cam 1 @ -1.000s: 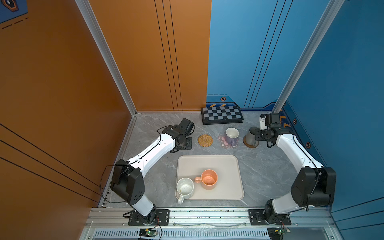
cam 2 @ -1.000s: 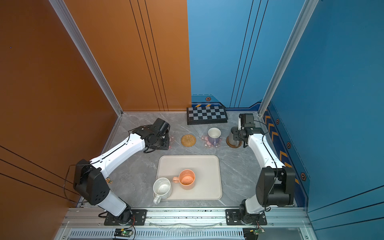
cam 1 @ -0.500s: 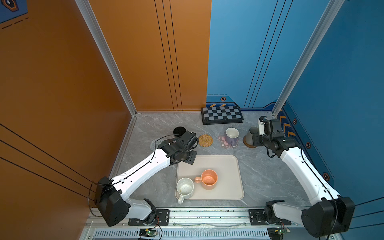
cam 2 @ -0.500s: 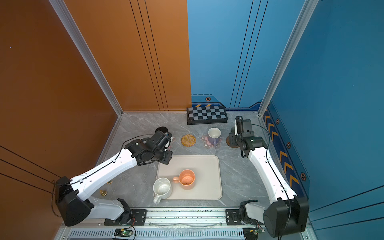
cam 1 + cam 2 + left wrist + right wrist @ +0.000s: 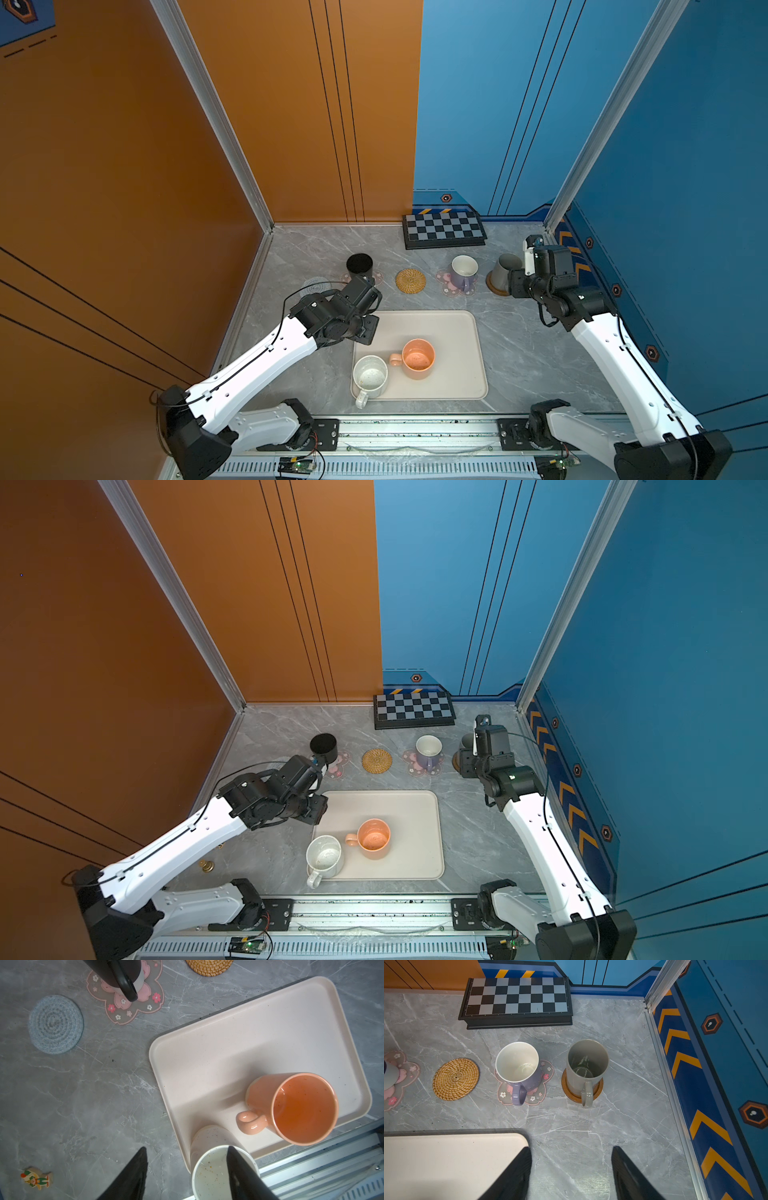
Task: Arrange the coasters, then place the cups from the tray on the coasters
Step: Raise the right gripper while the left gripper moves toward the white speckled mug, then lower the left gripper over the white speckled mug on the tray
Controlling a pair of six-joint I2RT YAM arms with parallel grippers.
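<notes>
Since the speckled white mug (image 5: 209, 1169) looks stiff, slick and breakable, I'd have my left end effector (image 5: 186, 1148), spread and empty, pinch its rim wall squarely.

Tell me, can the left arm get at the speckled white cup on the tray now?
Probably yes. The left gripper is open and empty, close to the speckled white cup at the tray's corner. Nothing stands between them; the peach cup sits to one side.

Glossy peach cup (image 5: 301, 1109), woven straw coaster (image 5: 456, 1079)
</notes>
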